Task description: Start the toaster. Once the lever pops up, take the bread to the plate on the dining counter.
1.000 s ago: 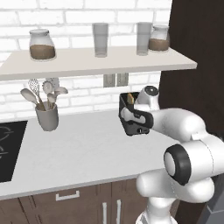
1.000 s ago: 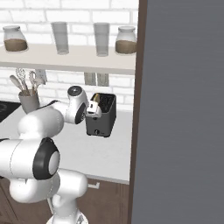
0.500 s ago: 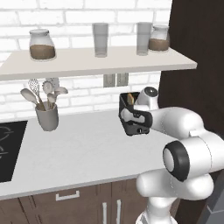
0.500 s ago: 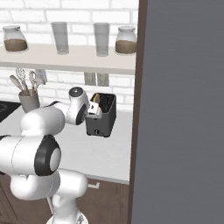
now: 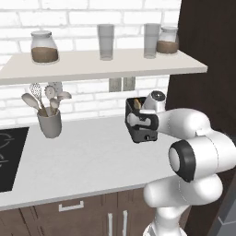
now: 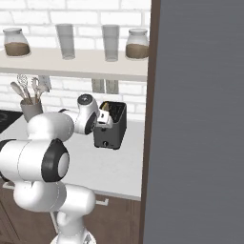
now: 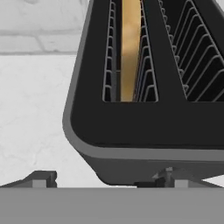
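Observation:
The black toaster [image 5: 142, 131] stands at the back right of the white worktop, against the brick wall. The bread [image 7: 130, 48] stands upright in the toaster's [image 7: 131, 131] left slot; its top edge [image 5: 137, 104] pokes out. My gripper [image 7: 105, 178] hovers open just in front of the toaster's near end, one fingertip [image 7: 41, 178] off its left side and the other [image 7: 170, 174] at its front face, holding nothing. From the right, the hand [image 6: 102, 118] sits at the toaster's [image 6: 112, 131] left top corner. The plate and the dining counter are out of view.
A grey utensil cup [image 5: 50, 122] stands left on the worktop, and a black hob [image 5: 9, 156] lies at the far left. A shelf [image 5: 101, 67] with jars and glasses hangs above the toaster. A tall dark cabinet [image 5: 207, 69] flanks the toaster's right.
The hand has barely shifted at the toaster and its jaws stay wide. Toaster and bread have not moved.

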